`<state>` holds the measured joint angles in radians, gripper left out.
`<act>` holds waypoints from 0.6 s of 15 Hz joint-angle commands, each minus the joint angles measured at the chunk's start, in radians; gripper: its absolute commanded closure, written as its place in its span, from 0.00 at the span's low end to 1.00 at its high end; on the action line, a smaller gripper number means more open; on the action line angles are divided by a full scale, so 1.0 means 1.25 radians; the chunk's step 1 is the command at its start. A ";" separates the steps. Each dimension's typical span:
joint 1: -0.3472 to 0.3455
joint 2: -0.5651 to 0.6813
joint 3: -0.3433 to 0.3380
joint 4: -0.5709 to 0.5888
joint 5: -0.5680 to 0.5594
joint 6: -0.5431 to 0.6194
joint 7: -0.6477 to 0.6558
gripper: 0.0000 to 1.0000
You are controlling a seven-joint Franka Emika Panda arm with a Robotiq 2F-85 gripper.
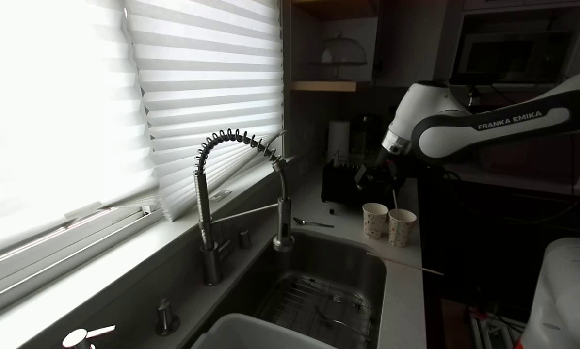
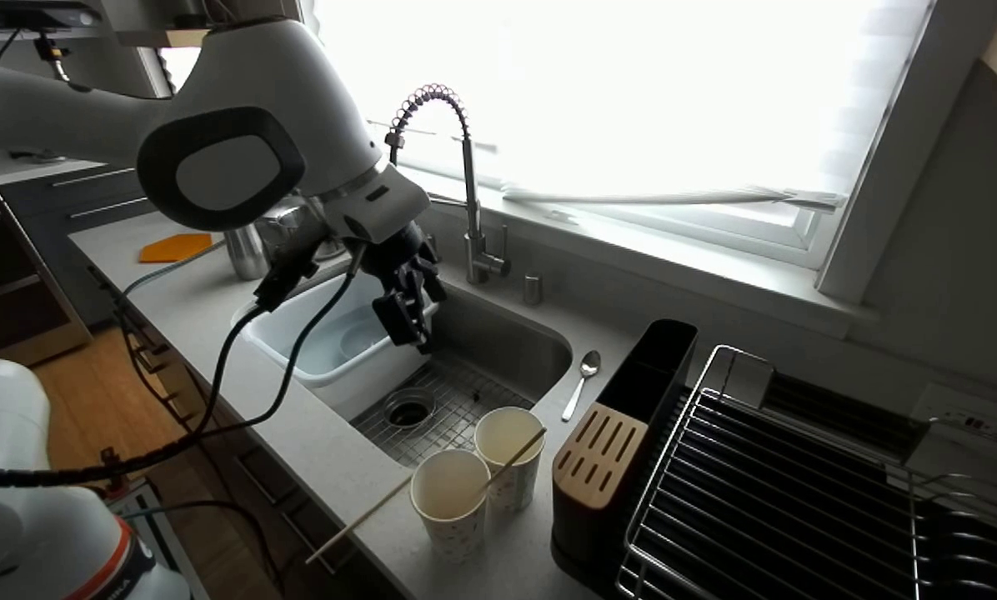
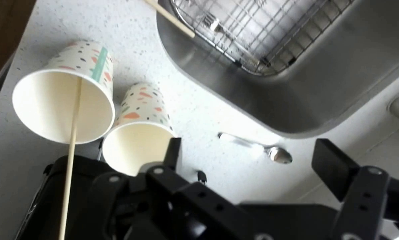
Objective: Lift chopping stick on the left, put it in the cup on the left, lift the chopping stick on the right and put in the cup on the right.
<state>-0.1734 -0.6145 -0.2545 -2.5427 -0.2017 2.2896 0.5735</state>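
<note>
Okay, gripper (image 3: 251, 156) stood spread and empty, so we judged the loose stick (image 3: 172, 18), bridging sink (image 3: 239, 90) corner and counter (image 1: 401, 300) front edge, best pinched by its outer end, then tilted into the stickless cup (image 3: 140, 136).

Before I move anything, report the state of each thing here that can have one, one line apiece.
Gripper, open, holding nothing
Green-striped cup, upright, holding a chopstick
That chopstick, leaning, top sticking out
Other cup, upright, looks empty
Loose chopstick, lying across the counter, one tip over the sink
Spoon, lying on the counter
Fork, lying in the sink
Faucet, no water seen running
Window blind, lowered, bottom crooked
</note>
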 commanded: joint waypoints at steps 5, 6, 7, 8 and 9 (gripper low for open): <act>-0.054 0.004 0.066 0.005 0.068 -0.165 -0.189 0.00; -0.054 0.003 0.067 0.005 0.067 -0.173 -0.200 0.00; -0.055 0.003 0.067 0.005 0.066 -0.175 -0.206 0.00; -0.055 0.003 0.067 0.005 0.066 -0.175 -0.209 0.00; -0.054 0.003 0.067 0.005 0.066 -0.175 -0.210 0.00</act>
<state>-0.2050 -0.6152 -0.2024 -2.5383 -0.1421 2.0708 0.3301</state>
